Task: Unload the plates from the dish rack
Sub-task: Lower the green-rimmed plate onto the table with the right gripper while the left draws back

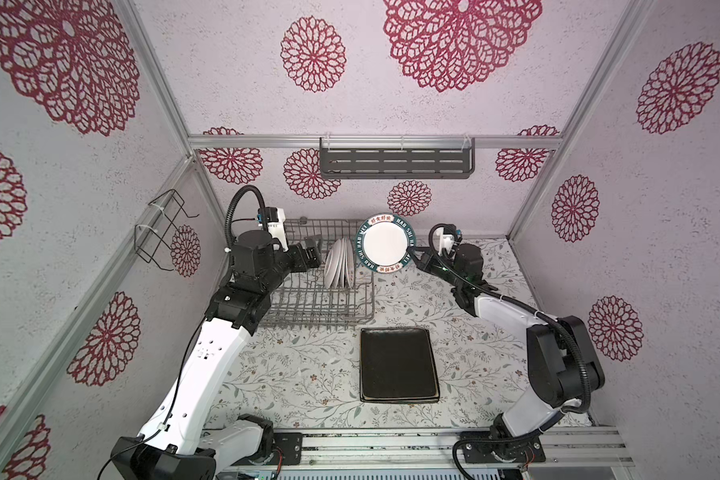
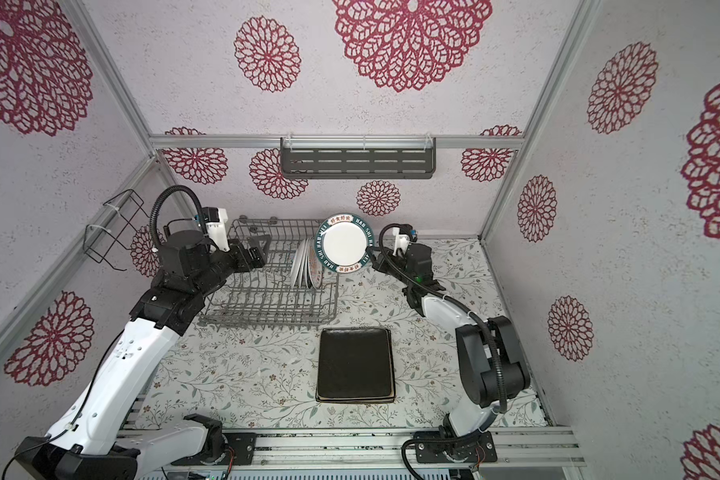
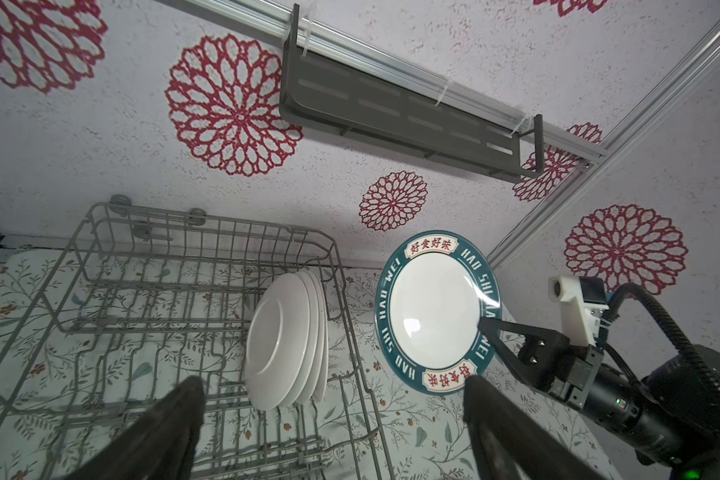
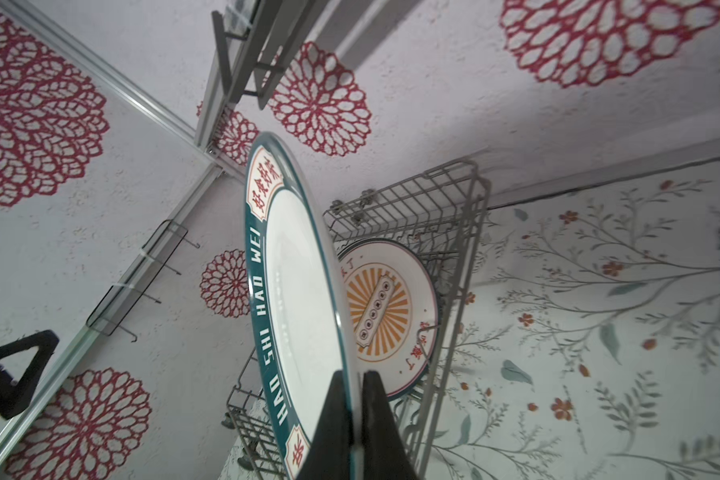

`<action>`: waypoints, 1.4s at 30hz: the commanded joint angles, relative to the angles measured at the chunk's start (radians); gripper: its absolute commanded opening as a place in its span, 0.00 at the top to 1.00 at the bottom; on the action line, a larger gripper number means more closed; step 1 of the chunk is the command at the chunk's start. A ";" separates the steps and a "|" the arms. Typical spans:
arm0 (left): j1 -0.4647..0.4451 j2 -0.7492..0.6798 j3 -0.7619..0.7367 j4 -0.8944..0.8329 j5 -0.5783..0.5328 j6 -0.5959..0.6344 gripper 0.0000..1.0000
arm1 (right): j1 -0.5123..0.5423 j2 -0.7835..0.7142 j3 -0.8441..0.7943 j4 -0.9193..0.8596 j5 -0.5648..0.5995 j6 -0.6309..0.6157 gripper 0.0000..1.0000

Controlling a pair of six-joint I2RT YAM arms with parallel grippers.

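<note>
In both top views a round white plate with a teal lettered rim (image 1: 385,248) (image 2: 344,248) hangs on edge in the air just right of the dish rack (image 1: 321,307) (image 2: 267,307). My right gripper (image 1: 412,254) (image 4: 352,374) is shut on its rim. Several more white plates (image 1: 339,264) (image 3: 283,340) stand upright in the rack's right end. My left gripper (image 1: 313,252) (image 3: 331,382) hovers over the rack, left of those plates, open and empty. A dark brown rectangular plate (image 1: 398,365) lies flat on the table in front of the rack, on top of another plate.
A grey slotted shelf (image 1: 395,162) hangs on the back wall above the rack. A small black wire holder (image 1: 161,230) is fixed to the left wall. The floral tabletop (image 1: 466,332) is walled in at the back and on both sides.
</note>
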 commanded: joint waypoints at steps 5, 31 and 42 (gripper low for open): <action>0.003 0.063 0.024 -0.048 -0.056 0.150 0.01 | -0.081 -0.074 -0.057 0.020 0.043 0.043 1.00; 0.005 0.169 -0.051 -0.030 -0.080 0.267 0.06 | -0.172 0.141 -0.181 0.121 0.035 0.086 1.00; 0.004 0.184 -0.034 -0.051 -0.064 0.272 0.07 | -0.182 0.226 -0.154 0.121 0.042 0.108 1.00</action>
